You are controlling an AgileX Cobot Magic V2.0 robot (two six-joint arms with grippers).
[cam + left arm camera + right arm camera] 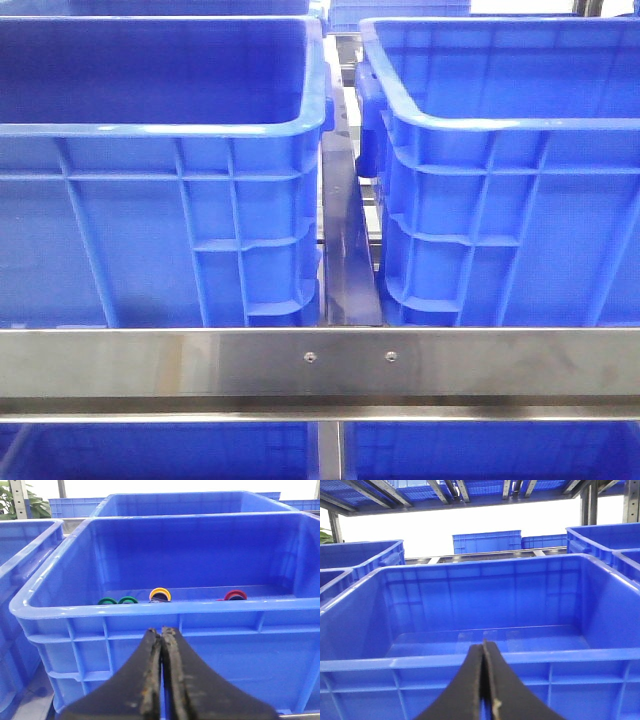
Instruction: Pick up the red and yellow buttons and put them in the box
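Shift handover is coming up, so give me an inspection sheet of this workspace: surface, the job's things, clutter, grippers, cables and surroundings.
Surface: steel rack rail with two screws, running in front of the crates.
Job's things: yellow button and red button lie on the floor of the crate facing the left arm, only their tops showing over the rim. The crate facing the right arm shows nothing inside.
Clutter: two green buttons beside the yellow one.
Grippers: left gripper shut, holding nothing, outside the crate wall; right gripper shut, holding nothing, outside its crate.
Cables: nothing seen.
Surroundings: more blue crates behind, overhead shelving, a plant at the far edge.
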